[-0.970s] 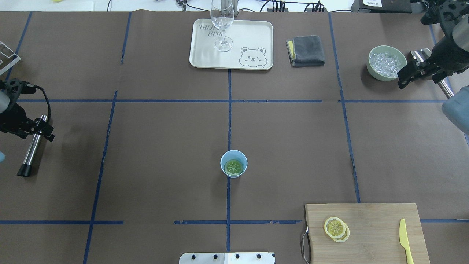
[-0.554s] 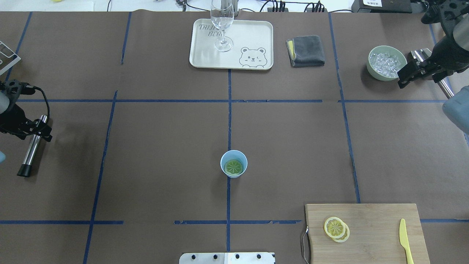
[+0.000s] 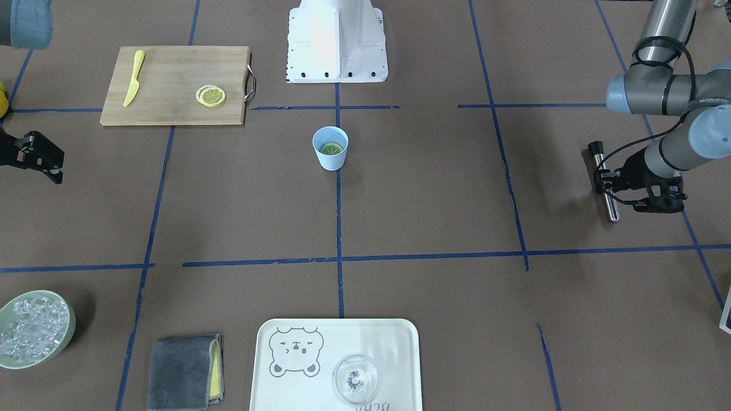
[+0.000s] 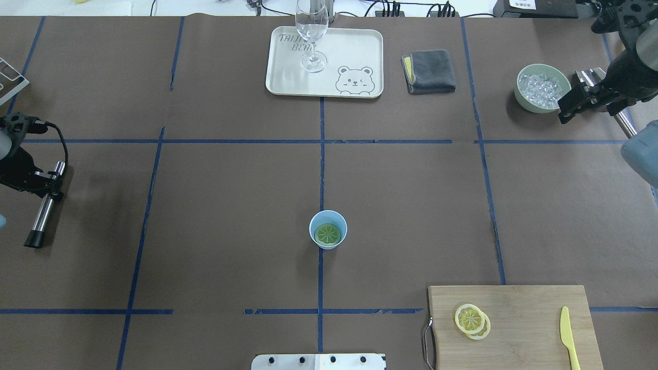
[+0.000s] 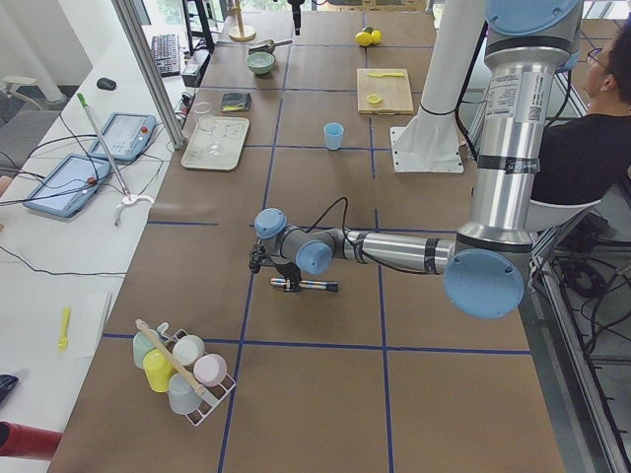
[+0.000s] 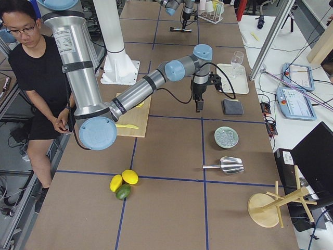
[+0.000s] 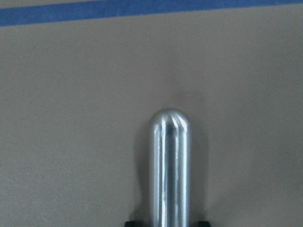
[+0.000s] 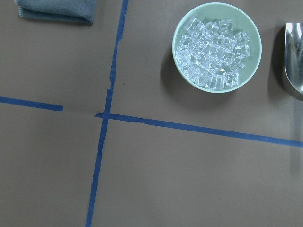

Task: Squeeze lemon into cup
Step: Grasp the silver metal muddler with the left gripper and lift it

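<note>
**While the small light-blue tapered plastic cup (image 4: 328,229) stands between the side edges, both grippers are out at the table's ends**

Where the centre tape line runs down the brown paper-covered table (image 4: 231,205), the cup stands upright, midway between the left and right edges and somewhat nearer the robot's edge. A round, segmented slice that looks greenish (image 4: 328,234) lies flat on its bottom.

The thin round lemon slice with yellow rind (image 4: 468,316) lies on a wooden cutting board (image 4: 524,308) at the corner formed by the robot's edge and the right edge. It partly overlaps a second slice like it (image 4: 485,333), and nothing is touching either. A yellow plastic knife (image 4: 568,336) lies on the same board, nearer the right edge.

The left gripper (image 4: 50,184) is low at the left edge, over a shiny metal rod with a black end (image 4: 43,210) that lies flat on the paper. Its fingertips flank the rod in the wrist view; whether they press on it I cannot tell.

The right gripper (image 3: 59,166) hangs near the far right corner with its fingers spread and nothing between them, just beside a pale-green bowl of ice cubes (image 8: 177,61). A metal scoop (image 8: 294,61) lies to the right of the bowl.

Along the far edge sit a cream tray with a bear drawing (image 4: 354,46), a clear stemmed glass (image 4: 312,36) on it, and a folded grey cloth (image 4: 431,71).
</note>
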You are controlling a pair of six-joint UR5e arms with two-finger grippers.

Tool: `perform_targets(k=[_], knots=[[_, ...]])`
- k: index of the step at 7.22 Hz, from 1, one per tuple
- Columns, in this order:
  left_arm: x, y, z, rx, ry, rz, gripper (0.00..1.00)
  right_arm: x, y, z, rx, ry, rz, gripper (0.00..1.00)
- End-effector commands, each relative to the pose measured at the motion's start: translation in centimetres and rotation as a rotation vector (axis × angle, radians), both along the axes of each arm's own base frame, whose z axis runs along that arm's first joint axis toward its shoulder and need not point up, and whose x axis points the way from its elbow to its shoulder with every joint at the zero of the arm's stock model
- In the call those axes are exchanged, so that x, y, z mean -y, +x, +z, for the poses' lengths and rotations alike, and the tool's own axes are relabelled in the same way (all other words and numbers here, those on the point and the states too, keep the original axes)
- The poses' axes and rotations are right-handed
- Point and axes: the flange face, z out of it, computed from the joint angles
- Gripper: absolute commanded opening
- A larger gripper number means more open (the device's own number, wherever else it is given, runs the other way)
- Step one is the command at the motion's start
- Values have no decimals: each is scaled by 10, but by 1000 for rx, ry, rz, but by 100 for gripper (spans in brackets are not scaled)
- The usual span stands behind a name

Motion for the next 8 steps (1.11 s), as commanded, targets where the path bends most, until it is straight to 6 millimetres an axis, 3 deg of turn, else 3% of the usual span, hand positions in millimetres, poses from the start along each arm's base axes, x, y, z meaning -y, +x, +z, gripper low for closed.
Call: perform_targets(k=[1, 2, 4, 6, 8], knots=[[4, -6, -33, -28, 60, -15, 0, -1, 3, -2, 3, 4, 3, 100], [8, -12, -63, -27, 134, -39, 0, -1, 10, 0, 5, -2, 15, 100], [15, -22, -153, 22, 388, -141, 0, -4, 35, 18, 15, -31, 32, 100], [20, -35, -240, 23, 601, -247, 0, -18, 84, 62, 13, -44, 13, 100], [12, -21, -308, -74, 629, -394, 0, -38, 134, 107, -12, -44, 1, 100]])
